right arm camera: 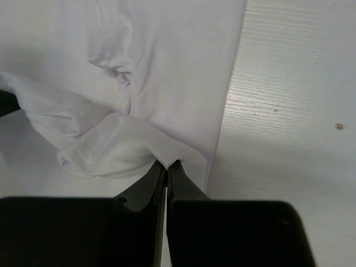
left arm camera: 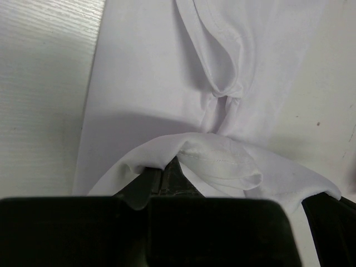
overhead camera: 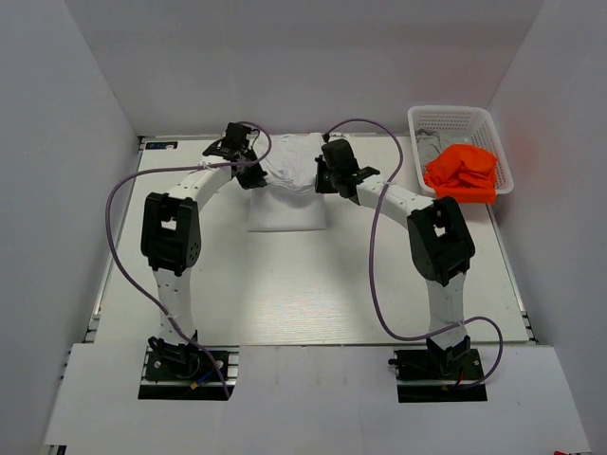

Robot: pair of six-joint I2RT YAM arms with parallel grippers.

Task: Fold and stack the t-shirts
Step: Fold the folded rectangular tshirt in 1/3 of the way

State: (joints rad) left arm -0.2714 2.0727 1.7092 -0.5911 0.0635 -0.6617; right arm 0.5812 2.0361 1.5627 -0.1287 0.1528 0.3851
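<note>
While the top view gives us the full layout, only the wrist views show the grasps. The table [overhead camera: 285,284] is white, with both arms bolted at its near edge. The white t-shirt [overhead camera: 289,185] sits at the far middle of the table between the two wrists. Its far part is lifted and bunched, and its near part lies flat as a rectangle.

The basket [overhead camera: 459,118] stands at the far right corner, well apart from that shirt, and shows in the top view only. Inside it the orange t-shirt [overhead camera: 462,171] is crumpled at the near end. The grey t-shirt [overhead camera: 430,144] shows as a small patch by the left wall, just beside the orange one. Neither wrist camera catches those two.

The left gripper [overhead camera: 248,172] is at the white shirt's left side and the right gripper [overhead camera: 327,178] at its right. From above we cannot tell how the jaws stand.

The right wrist view settles it for the right gripper [right arm camera: 166,164]. Its fingertips are pinched together on a stitched hem, a rolled fold hangs off to the left, and bare table shows on the right.

In the left wrist view the left gripper [left arm camera: 162,171] has its fingers closed under a folded hem. Cloth drapes over the tips, so the pinch point is partly hidden. Bare table shows on the left.
</note>
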